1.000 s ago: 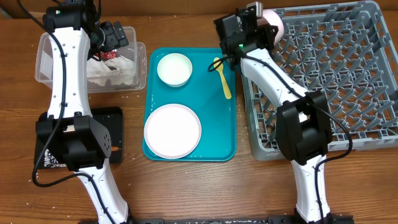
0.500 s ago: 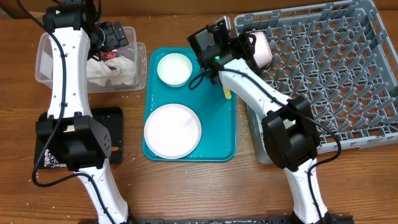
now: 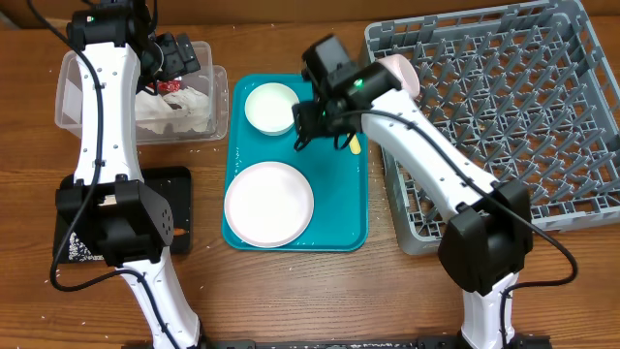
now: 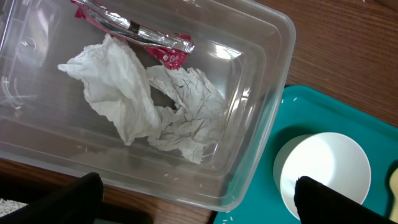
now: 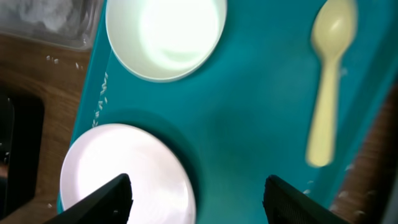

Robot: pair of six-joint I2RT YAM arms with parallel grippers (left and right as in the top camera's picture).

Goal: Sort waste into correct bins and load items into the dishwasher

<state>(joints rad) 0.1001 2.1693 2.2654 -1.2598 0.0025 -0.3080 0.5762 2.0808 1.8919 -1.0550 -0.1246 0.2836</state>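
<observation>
Overhead first: the left end effector (image 3: 176,53) hangs above the clear tub (image 3: 70,97) at the far-left corner of the surface (image 3: 291,291). Its wrist view shows the fingers (image 4: 56,199) spread wide with nothing between them. Down in that tub lie the crumpled napkin (image 4: 143,106) and the red-and-white wrapper (image 4: 137,37), so I'd call the paper waste sorted.

Over on the right, the grey dish rack (image 3: 504,116) runs up to the far-right corner. A pale cup (image 3: 399,73) sits at the rack's own far-left corner, so one item is loaded, by the look of it.

Now the right end effector (image 3: 312,126) is out over the teal tray (image 3: 339,208) in the middle of the surface. Its fingers (image 5: 106,199) are parted and empty, and it hovers between the bowl (image 5: 165,34) and the yellow spoon (image 5: 326,93).

The bowl is at the tray's far end, the plate (image 5: 124,168) at its near end and the spoon along its right rim. All three are on the tray, none yet in the rack.

A few white grains (image 5: 102,87) lie scattered along the tray's left rim, so the food scraps aren't cleared either. The black tray (image 3: 179,194) sits by the left edge, largely covered by the left arm, and I can't tell what, if anything, is in it.

My read is that the waste side is mostly done and the dishes are mostly left. With that open end effector placed where it is, the bowl or the spoon looks like the next pick.
</observation>
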